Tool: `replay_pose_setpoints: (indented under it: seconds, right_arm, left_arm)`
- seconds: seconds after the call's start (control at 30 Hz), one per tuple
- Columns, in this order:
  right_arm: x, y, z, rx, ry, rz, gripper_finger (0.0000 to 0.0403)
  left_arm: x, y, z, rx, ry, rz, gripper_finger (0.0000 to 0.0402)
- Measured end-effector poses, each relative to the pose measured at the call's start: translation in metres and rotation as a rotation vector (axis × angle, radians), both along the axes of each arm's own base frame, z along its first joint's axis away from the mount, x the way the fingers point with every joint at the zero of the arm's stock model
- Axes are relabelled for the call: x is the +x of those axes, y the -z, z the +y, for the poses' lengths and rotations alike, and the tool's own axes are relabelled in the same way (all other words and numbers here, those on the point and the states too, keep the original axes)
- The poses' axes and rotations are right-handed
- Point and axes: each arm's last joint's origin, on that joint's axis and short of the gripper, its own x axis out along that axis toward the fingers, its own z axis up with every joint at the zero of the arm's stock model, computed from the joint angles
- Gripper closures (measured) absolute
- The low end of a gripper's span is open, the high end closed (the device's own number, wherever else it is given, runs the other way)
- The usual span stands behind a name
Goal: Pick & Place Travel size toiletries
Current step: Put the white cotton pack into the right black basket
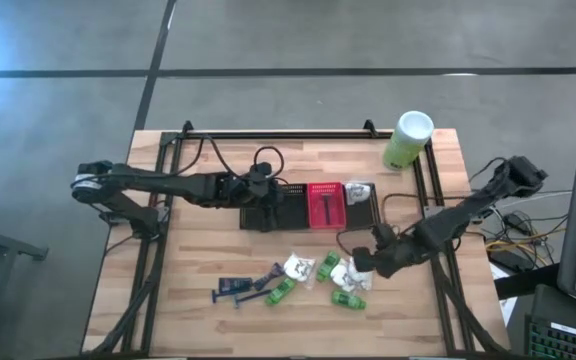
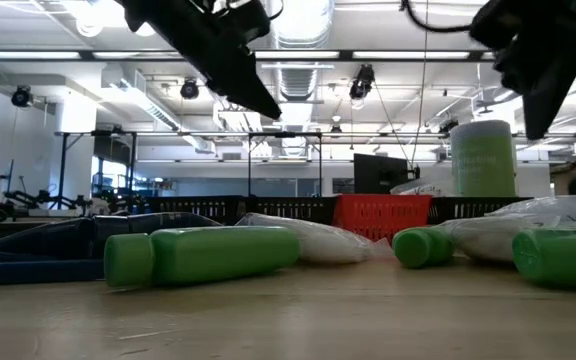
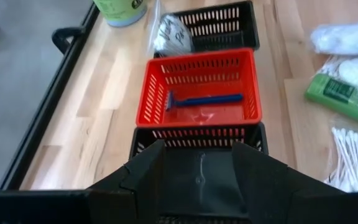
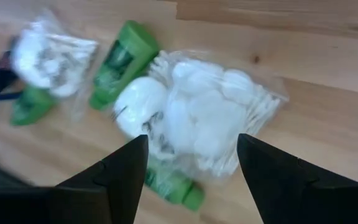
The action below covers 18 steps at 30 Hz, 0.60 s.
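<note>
A razor (image 3: 202,99) lies in the middle basket (image 3: 197,67), toiletries (image 1: 313,278) scattered before it

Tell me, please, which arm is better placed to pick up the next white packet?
The right: its gripper hovers open directly over a white packet, while the left gripper sits over the baskets, away from the pile.

Right claw (image 1: 365,264) hovers over white packet (image 1: 347,270) among green bottles (image 1: 347,299).
</note>
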Motion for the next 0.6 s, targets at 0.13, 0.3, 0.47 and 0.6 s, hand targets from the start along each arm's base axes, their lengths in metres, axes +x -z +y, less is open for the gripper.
replay_pose_setpoints:
  seconds: [0.13,0.3,0.47,0.6]
  right_arm:
    - [0.018,0.001,0.007,-0.055,0.008,0.14,0.0153]
    - [0.039,-0.008,0.014,-0.113,0.026,0.26,0.0137]
    - [0.057,0.004,0.026,-0.054,-0.002,0.291,0.0136]
    - [0.065,0.013,0.032,-0.041,0.05,0.272,0.0149]
  left_arm:
    - [-0.004,0.009,0.0,-0.005,-0.001,0.055,0.0211]
    - [-0.01,0.017,0.0,-0.011,-0.003,0.13,0.0211]
    - [-0.014,0.029,-0.001,-0.015,-0.004,0.165,0.0211]
    - [-0.018,0.038,-0.001,-0.023,0.001,0.201,0.0211]
